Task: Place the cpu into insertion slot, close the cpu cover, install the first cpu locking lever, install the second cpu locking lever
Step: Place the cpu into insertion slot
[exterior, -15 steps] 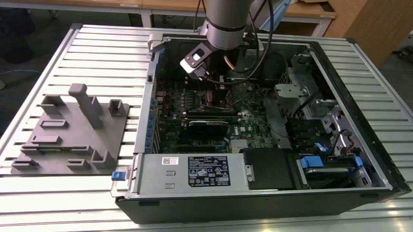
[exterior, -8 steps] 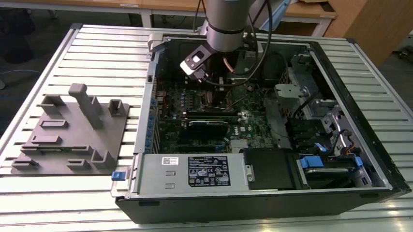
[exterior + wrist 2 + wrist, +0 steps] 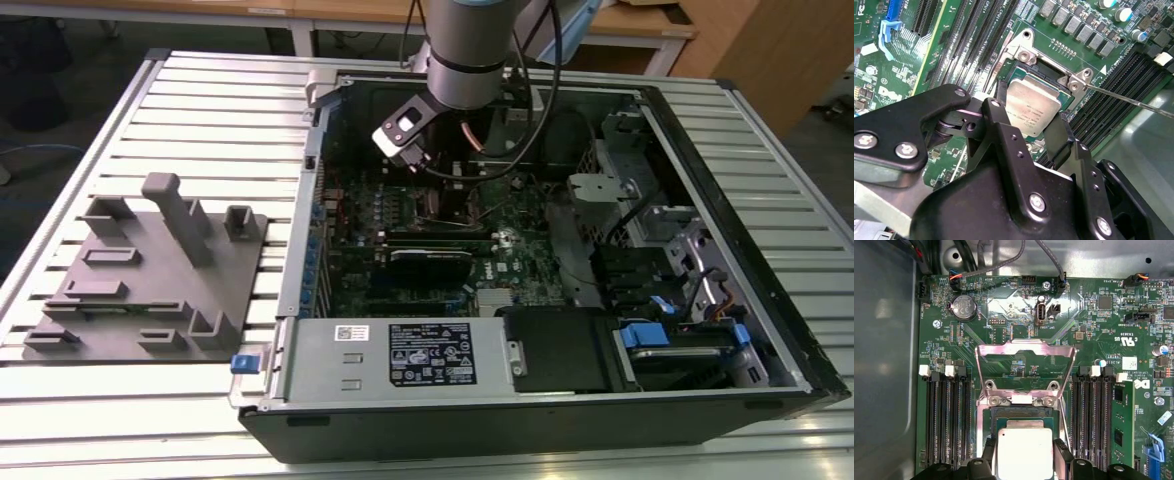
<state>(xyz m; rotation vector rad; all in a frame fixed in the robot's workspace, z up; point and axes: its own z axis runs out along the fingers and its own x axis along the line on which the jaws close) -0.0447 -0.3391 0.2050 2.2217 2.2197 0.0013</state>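
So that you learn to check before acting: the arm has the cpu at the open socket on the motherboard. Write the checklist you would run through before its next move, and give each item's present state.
1. cpu cover swung up, clear of the insertion slot: ok.
2. cpu clamped on two opposite edges by the gripper: ok.
3. cpu square to the insertion slot's rim, in the first wrist view: ok.
4. cpu fully seated in the insertion slot: cannot tell.
5. locking lever released, pointing away from the insertion slot: ok.
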